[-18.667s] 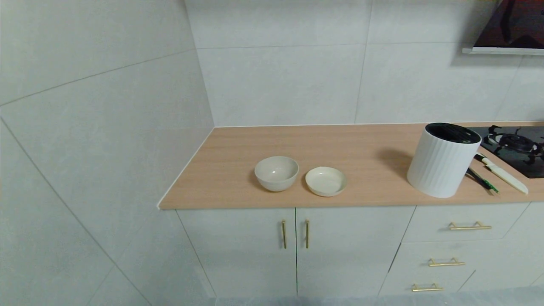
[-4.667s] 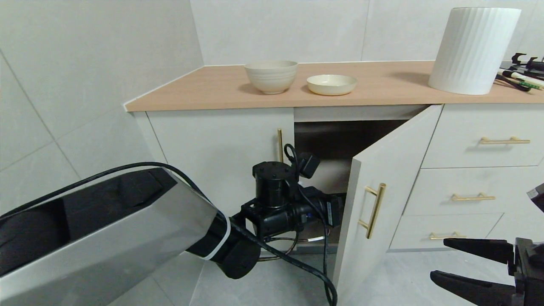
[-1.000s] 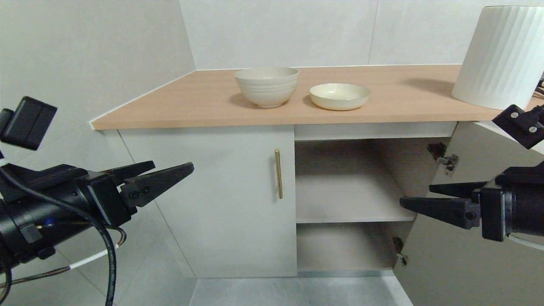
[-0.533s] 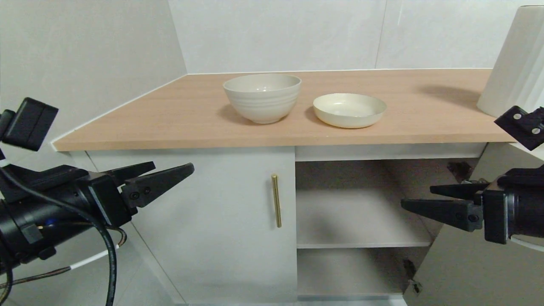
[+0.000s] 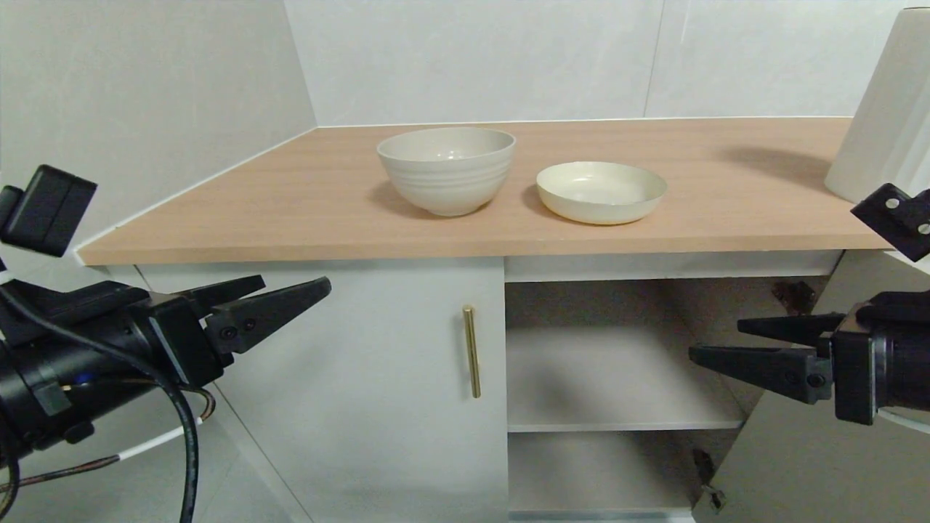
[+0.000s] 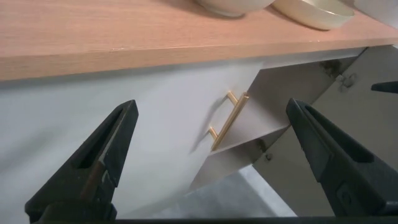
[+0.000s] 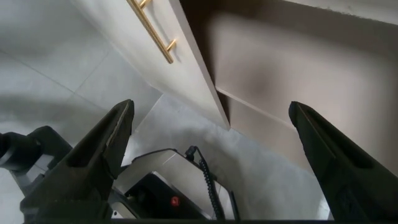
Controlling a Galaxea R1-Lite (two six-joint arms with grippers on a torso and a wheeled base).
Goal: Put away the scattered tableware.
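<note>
Bowl [image 5: 445,168] and shallow dish [image 5: 601,190] sit side by side toward the front edge of the counter [image 5: 290,218], above the open cabinet shelf [image 5: 610,378]. My left gripper [image 5: 294,285] and right gripper [image 5: 716,338] hang below counter level, spread wide and empty. Best approach, I judge: rise above the bowl's rim, pinch one wall squarely, then lift clear.

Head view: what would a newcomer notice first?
A ribbed bowl and a shallow cream dish sit side by side, not touching, near the front of the wooden countertop. Beneath the dish, the cabinet compartment stands open, with the left gripper and right gripper, both open, at either side below counter height.
</note>
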